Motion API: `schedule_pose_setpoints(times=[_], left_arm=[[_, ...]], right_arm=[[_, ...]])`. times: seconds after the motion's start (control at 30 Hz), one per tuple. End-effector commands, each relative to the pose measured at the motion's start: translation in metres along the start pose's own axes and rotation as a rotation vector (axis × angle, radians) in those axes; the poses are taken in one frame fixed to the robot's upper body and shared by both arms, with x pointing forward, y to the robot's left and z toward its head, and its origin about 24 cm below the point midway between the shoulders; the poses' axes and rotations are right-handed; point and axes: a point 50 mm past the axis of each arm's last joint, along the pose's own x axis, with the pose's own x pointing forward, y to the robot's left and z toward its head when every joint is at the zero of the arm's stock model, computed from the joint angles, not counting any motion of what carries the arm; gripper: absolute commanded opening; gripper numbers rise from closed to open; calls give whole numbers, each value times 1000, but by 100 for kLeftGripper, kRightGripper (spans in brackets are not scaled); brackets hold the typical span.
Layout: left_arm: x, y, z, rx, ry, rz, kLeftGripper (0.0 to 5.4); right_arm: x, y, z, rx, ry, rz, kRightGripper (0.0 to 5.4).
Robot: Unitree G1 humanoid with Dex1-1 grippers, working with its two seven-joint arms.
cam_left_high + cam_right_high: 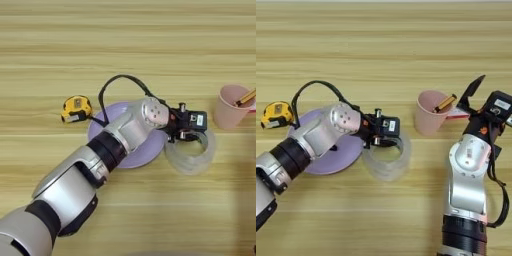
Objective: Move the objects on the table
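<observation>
The left gripper [383,136] sits on the far rim of the wide clear tape roll [387,159], beside the lilac round plate [326,160]; it looks like the grasping step, a lift next. Whether its fingers pinch the rim, I cannot tell. The right gripper [472,95], fingers spread, idles by the small pink cup [428,116].
</observation>
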Motion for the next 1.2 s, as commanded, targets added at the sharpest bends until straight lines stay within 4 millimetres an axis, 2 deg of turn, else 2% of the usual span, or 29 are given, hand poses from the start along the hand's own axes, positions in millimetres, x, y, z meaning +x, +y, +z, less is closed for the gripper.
schedule_pose_setpoints(times=[0.03, 0.27, 0.6, 0.97, 1.2], left_arm=[[1, -18, -15, -96, 25, -63, 201], [-9, -9, -7, -188, -34, -25, 168], [-23, 7, 17, -276, -136, 23, 136], [-47, 40, 25, -346, -202, 127, 112], [-64, 60, 14, -365, -187, 202, 112]], right_arm=[[1, -1, 1, -6, 2, -4, 540], [1, -1, 1, -8, 4, -4, 540], [2, -2, -1, -11, 8, -4, 540], [2, -2, -2, -12, 9, -4, 540], [2, -2, -2, -12, 10, -4, 540]])
